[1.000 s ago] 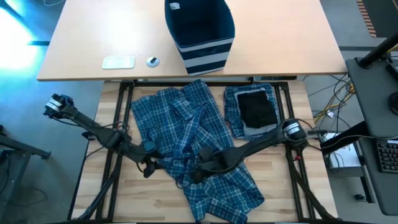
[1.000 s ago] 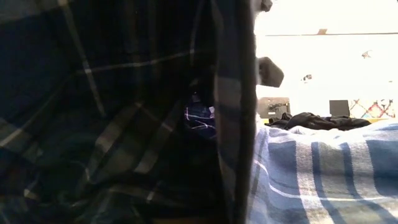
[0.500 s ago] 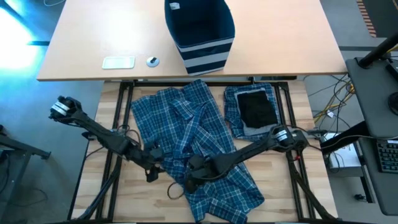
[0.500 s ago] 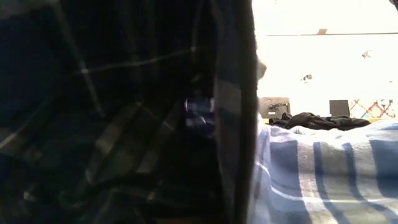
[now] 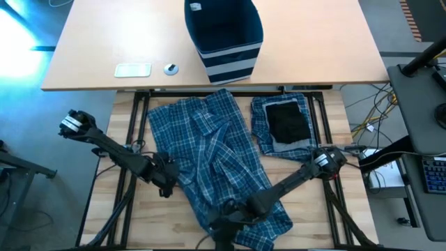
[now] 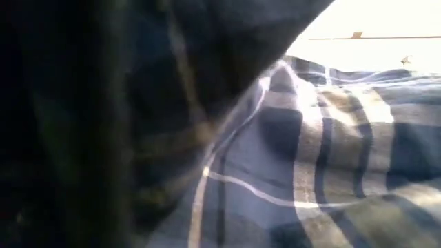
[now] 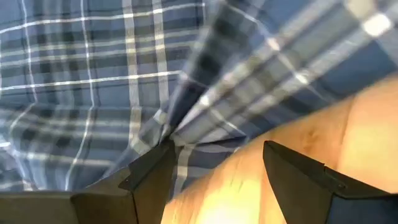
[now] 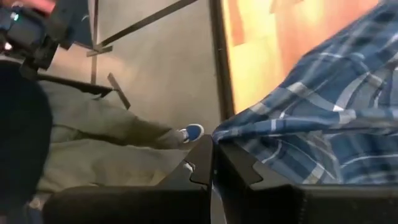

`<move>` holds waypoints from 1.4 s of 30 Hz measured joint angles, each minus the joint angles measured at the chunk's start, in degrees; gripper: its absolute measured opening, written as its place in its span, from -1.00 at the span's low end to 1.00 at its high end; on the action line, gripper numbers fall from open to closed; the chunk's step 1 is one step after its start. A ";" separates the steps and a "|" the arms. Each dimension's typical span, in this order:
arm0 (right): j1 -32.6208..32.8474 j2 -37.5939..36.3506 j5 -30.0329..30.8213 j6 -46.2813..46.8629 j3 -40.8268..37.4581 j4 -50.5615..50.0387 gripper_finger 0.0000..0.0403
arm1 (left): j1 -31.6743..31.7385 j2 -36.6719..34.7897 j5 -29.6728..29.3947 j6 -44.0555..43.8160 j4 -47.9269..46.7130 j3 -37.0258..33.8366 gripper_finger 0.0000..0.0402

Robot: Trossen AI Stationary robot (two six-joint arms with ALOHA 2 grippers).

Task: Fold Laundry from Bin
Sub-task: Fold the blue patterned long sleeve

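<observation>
A large blue-and-white plaid garment (image 5: 209,150) of the laundry lies spread and creased on the near wooden table (image 5: 132,223). It fills the low view (image 6: 310,165). My left gripper (image 5: 169,183) stands open, pointing down over the garment's left edge (image 7: 186,140), one finger on either side of it. My right gripper (image 5: 224,224) is at the table's near edge, shut on the plaid cloth. The navy striped bin (image 5: 224,35) stands on the far table. My right gripper pinches the plaid garment's near edge (image 8: 225,132) between its two shut fingers. They slant down from the table's right toward its near edge. The cloth rises from the table to the fingers; one layer or several, I cannot tell.
A folded plaid pile with a black piece on top (image 5: 287,124) lies at the near table's far right. A white flat thing (image 5: 132,70) and a small round thing (image 5: 171,68) lie on the far table. A seated person's leg (image 8: 112,134) shows beyond the near edge.
My right gripper has gone from the garment's middle toward the table's near edge and up, rolling as it went. It has just shut on the cloth's near part. My left gripper has sunk and tipped downward at the garment's left edge.
</observation>
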 joint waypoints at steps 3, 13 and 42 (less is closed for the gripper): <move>0.95 0.00 -0.73 -0.05 0.38 0.46 -0.96 | -0.14 -1.81 0.00 -0.53 -0.35 0.05 0.16; 2.65 0.83 -1.14 0.35 0.34 12.22 -0.95 | -0.30 -10.74 2.41 0.29 -1.76 0.65 0.16; 4.53 -3.23 4.92 15.30 -0.74 -40.35 0.13 | -0.25 22.67 2.45 8.88 25.75 22.53 0.16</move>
